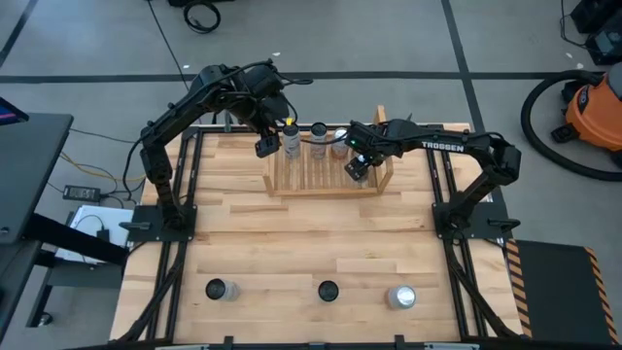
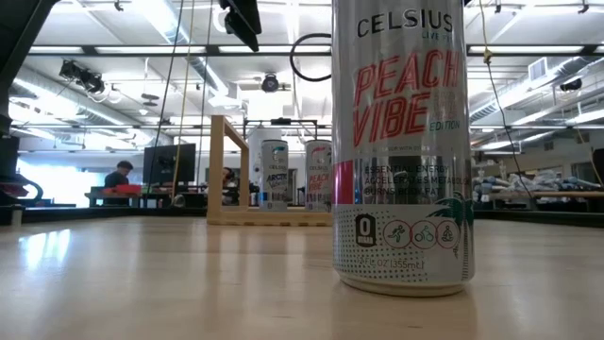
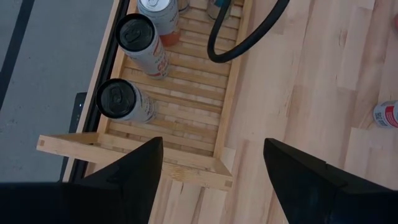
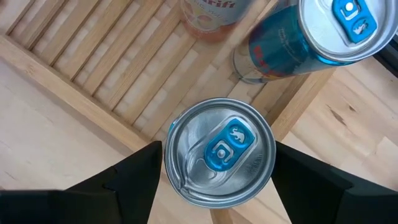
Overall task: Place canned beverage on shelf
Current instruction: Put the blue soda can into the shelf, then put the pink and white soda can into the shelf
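Observation:
The light wooden shelf stands at the table's far middle, with four cans upright on its slats along its far side. My right gripper is over the shelf's right part, shut on a silver-topped can with a blue tab. My left gripper hangs open and empty above the shelf's left end. Two black-topped cans show on the slats beyond it. My right gripper pinches the can's side wall just below its top rim between its two fingers, one on each side. The fingers come from above, pointing down. The can is upright over the shelf's near rail. Whether its bottom rests on anything is hidden by the can itself.
Three more cans stand near the table's front edge. One of them, a Peach Vibe can, fills the low view's right half. A blue can stands right beside the held can. A black cable crosses over the shelf.

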Available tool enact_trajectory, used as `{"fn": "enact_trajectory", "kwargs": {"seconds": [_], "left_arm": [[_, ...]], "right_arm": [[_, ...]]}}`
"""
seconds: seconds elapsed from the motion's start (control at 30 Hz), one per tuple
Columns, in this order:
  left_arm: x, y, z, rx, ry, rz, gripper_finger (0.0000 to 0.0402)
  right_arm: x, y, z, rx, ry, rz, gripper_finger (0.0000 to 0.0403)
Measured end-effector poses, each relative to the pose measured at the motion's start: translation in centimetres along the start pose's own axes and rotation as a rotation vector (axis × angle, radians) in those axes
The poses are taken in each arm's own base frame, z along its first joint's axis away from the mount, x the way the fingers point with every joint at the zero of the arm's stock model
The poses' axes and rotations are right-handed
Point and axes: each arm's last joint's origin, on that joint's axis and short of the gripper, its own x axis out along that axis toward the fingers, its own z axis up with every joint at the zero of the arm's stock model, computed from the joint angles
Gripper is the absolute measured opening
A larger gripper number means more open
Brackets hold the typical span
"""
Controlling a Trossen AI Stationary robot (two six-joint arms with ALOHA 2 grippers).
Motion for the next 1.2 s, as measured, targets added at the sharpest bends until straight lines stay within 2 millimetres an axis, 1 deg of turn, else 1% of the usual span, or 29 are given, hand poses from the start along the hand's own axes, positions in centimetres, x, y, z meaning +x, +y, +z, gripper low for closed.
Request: {"fn": "enact_trajectory", "kwargs": {"seconds": [0.63, 1.0, 1.2], "left_arm": [[0.0, 0.0, 0.0, 0.000, 0.000, 0.000, 0.0279], [0.0, 0.0, 0.0, 0.000, 0.000, 0.000, 0.0279], [0.0, 0.0, 0.0, 0.000, 0.000, 0.000, 0.0279]], "right_arm": [[-0.1, -0.5, 0.3, 0.020, 0.000, -0.001, 0.0294], [-2.0, -0.4, 1.5, 0.029, -0.054, -0.003, 0.0291], [-4.1, -0.6, 2.0, 0.001, -0.054, -0.009, 0.0291]]}}
